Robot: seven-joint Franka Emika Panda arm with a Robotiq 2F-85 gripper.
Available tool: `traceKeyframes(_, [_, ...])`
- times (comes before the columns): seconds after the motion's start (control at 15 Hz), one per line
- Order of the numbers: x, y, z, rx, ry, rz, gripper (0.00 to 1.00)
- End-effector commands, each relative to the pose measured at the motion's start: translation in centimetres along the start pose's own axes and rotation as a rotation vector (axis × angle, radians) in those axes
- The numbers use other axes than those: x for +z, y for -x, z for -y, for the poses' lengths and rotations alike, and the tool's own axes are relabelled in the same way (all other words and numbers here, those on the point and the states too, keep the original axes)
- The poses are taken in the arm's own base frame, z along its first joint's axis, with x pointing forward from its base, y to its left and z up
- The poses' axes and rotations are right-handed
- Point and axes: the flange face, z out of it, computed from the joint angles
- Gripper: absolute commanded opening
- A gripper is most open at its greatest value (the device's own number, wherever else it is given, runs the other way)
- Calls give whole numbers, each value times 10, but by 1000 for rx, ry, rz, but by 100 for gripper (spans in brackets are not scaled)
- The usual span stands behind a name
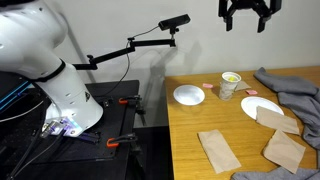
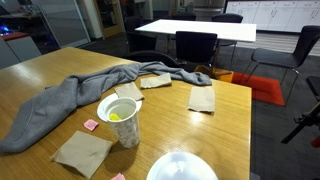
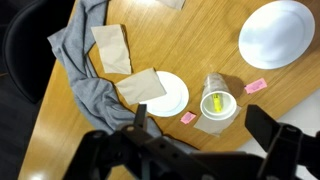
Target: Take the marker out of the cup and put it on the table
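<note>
The pale paper cup (image 1: pixel 230 84) stands upright on the wooden table (image 1: pixel 190 140) between two white plates. It also shows in an exterior view (image 2: pixel 120 121) and in the wrist view (image 3: pixel 216 100). The yellow marker (image 3: pixel 215 103) stands inside the cup, and its top shows in an exterior view (image 2: pixel 115 114). My gripper (image 1: pixel 247 13) hangs high above the table, above and a little to the side of the cup. It is open and empty. In the wrist view its dark fingers (image 3: pixel 205 135) frame the cup from above.
A white plate (image 1: pixel 188 95) lies beside the cup. Another plate (image 1: pixel 262 107) carries a brown napkin (image 3: pixel 140 87). A grey cloth (image 2: pixel 70 95) is bunched at the table's edge. More brown napkins (image 1: pixel 218 150) and small pink packets (image 3: pixel 255 86) lie around.
</note>
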Motion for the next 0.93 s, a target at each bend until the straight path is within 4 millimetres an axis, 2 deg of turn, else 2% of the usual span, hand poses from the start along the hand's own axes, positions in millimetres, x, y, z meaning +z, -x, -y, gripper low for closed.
traceKeyframes(0.0, [6,-30,15,-48,-35,-52,100])
traceKeyframes(0.4, [33,-56,57,-63,-54,-47,100])
traceKeyframes(0.87, [82,-74,106,-47,-79,-1,100])
